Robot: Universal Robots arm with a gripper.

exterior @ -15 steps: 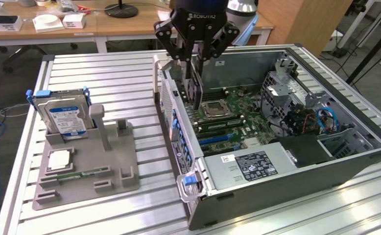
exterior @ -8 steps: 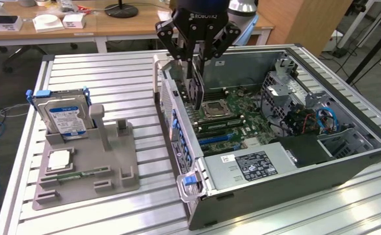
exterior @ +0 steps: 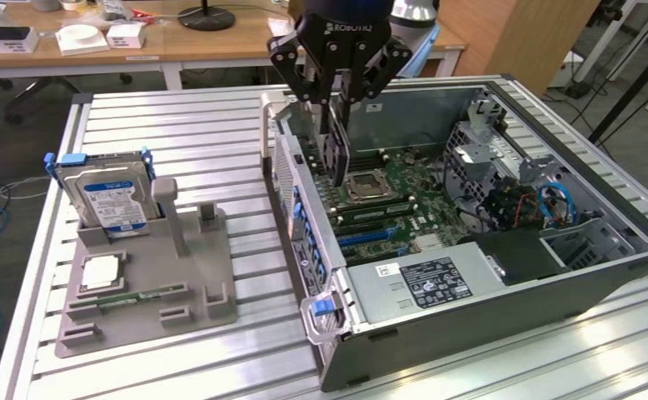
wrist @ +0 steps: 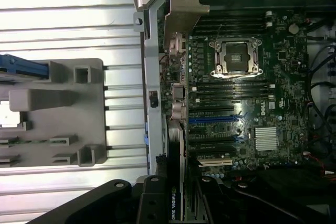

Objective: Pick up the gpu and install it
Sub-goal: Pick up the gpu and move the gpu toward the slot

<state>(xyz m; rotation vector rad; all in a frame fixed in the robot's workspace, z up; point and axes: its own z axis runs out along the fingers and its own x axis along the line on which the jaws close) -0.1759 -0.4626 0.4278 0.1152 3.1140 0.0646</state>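
My gripper (exterior: 336, 98) hangs over the open computer case (exterior: 546, 287), shut on the gpu (exterior: 337, 148). The gpu is a thin black card held on edge, upright, close to the case's rear wall at the exterior view's left. It hovers above the motherboard (exterior: 407, 187), off to the side of the CPU socket (exterior: 366, 185). In the wrist view the gpu (wrist: 176, 129) shows edge-on between my fingers (wrist: 149, 205), its silver end bracket (wrist: 185, 9) at the far end. The blue expansion slots (wrist: 212, 120) lie beside the card on the motherboard (wrist: 262, 103).
A grey holder (exterior: 191, 275) stands on the slatted table (exterior: 191, 125) at the exterior view's left. It carries a silver hard drive (exterior: 107, 196), a processor chip (exterior: 100, 271) and a green memory stick (exterior: 135, 296). Cables and a drive cage (exterior: 524, 192) fill the case's far side.
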